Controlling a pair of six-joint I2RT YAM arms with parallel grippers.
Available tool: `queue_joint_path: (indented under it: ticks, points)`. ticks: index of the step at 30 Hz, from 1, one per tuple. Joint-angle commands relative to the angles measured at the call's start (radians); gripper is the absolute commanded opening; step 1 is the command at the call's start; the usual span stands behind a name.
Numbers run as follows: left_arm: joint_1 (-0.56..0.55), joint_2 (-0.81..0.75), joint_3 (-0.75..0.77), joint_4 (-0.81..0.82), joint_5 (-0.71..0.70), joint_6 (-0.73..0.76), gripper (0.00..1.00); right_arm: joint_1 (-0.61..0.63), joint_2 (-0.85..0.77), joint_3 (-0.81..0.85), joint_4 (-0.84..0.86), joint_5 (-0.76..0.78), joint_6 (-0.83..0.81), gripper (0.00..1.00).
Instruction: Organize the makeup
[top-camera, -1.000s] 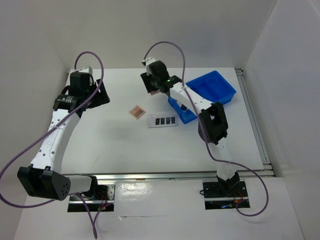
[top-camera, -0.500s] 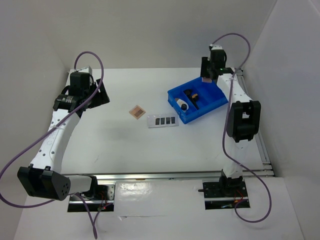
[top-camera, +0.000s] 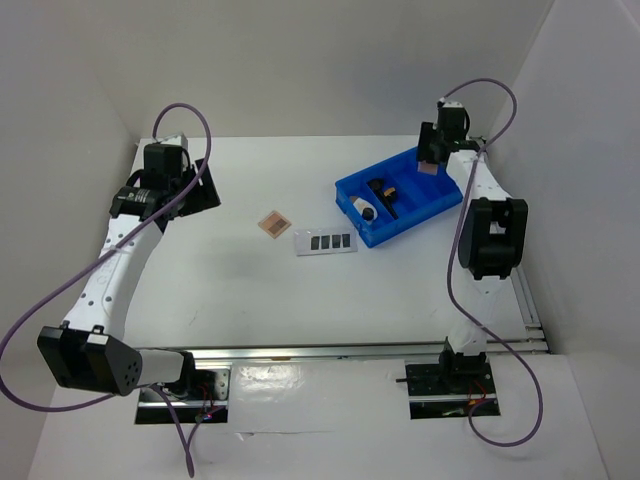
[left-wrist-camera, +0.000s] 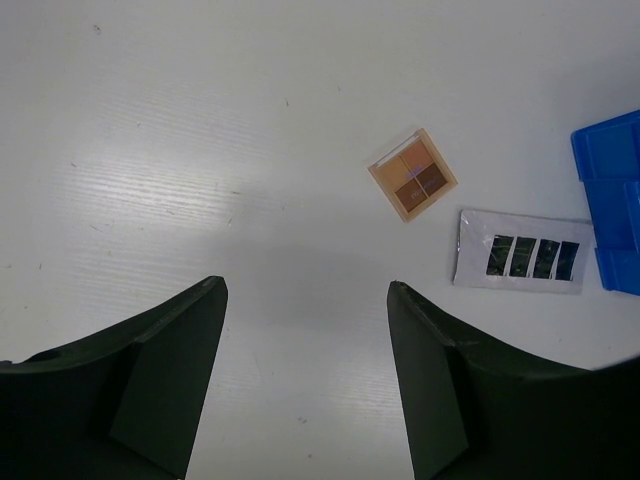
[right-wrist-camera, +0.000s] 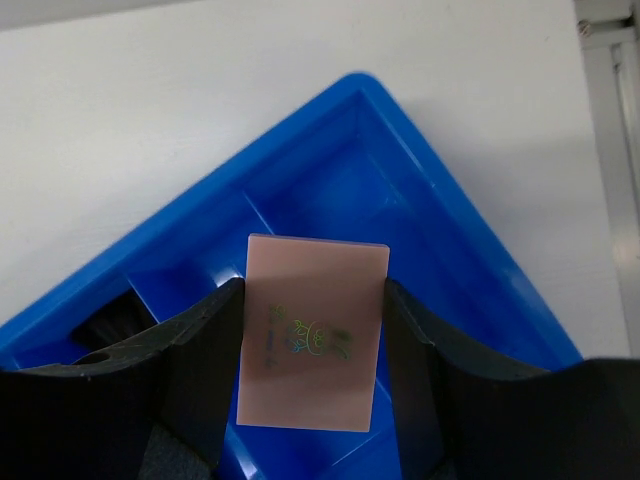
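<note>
**Pink compact held over bin; two items out on the table**

Right gripper (right-wrist-camera: 312, 300) pinches the pink compact (right-wrist-camera: 312, 345) by its two side edges, flat face to the wrist camera. It hangs over the bin (right-wrist-camera: 470, 230), above the far compartment at the 2 o'clock corner of the table (top-camera: 250, 290). Whether the compact touches the bin floor: cannot tell.

The bin sits skewed to the table edges, its right corner near the side rail (top-camera: 510, 250). A white tube lies in its left end compartment and a black brush (top-camera: 385, 195) in the next one.

Left gripper (left-wrist-camera: 305, 290) is at 10 o'clock, fingers spread wide, holding nothing, bare table below.

The tan compact (left-wrist-camera: 413, 175) lies near table centre, with free room on all sides. The palette (left-wrist-camera: 520, 256) lies at its 4 o'clock, apart from it. The palette's right end is just beside the bin's near corner, with a narrow gap. The near half of the table is open.
</note>
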Motion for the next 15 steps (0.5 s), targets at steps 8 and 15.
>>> queue_joint_path:
  ticks: [8,15]
  points:
    - [-0.004,0.004,0.034,0.021,0.007,0.015,0.79,0.007,0.094,-0.047,0.031,-0.112,0.007,0.46]
    - [-0.004,-0.005,0.043,0.012,-0.002,0.015,0.79,0.063,0.062,-0.005,0.011,-0.097,0.007,0.83]
